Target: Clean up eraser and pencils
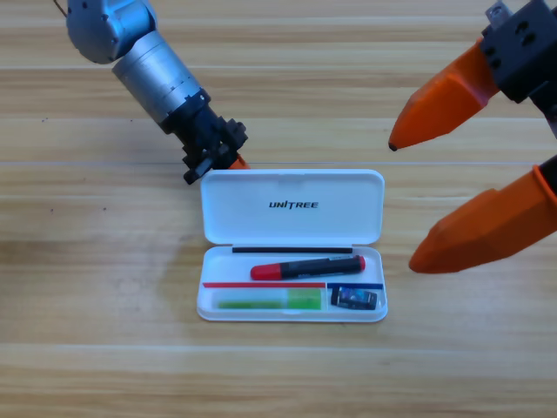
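The red-capped pen, the green pen and the eraser all lie inside the open white case, so only closing the lid seems left. The left gripper sits behind the lid's upper left corner, its state impossible to tell; the right gripper waits wide open at the right edge.

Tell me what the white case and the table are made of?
The case looks like smooth hard plastic: plain white, rounded corners, a slight sheen, a printed logo on its open lid. The table looks like wood or a wood-look top: pale brown planks with grain lines, matte. Which of the two it is, the look leaves open.
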You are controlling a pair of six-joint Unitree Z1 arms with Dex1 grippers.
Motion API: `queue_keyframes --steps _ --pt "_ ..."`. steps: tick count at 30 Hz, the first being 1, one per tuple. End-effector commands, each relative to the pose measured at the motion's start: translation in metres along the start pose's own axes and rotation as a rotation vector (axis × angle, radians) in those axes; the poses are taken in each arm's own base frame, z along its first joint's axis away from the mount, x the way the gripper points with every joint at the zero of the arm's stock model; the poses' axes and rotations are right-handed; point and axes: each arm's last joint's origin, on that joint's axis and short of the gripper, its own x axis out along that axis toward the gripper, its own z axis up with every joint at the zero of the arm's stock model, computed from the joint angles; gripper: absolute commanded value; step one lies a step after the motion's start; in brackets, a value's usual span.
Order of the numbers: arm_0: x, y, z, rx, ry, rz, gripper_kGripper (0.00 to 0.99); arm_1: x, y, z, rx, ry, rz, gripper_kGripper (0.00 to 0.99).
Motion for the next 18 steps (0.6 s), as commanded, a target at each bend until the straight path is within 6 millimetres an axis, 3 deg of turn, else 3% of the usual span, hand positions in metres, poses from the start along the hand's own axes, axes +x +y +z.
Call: queue_keyframes --steps 1,18 --pt "0.01 -0.01 0.009 -0.014 0.008 -0.046 0.0 0.024 -0.003 -0.001 0.006 0.032 0.042 0.96" --pt "0.0 -0.042 0.03 0.012 0.025 -0.064 0.0 0.027 -0.004 -0.001 0.016 0.037 0.044 0.96"
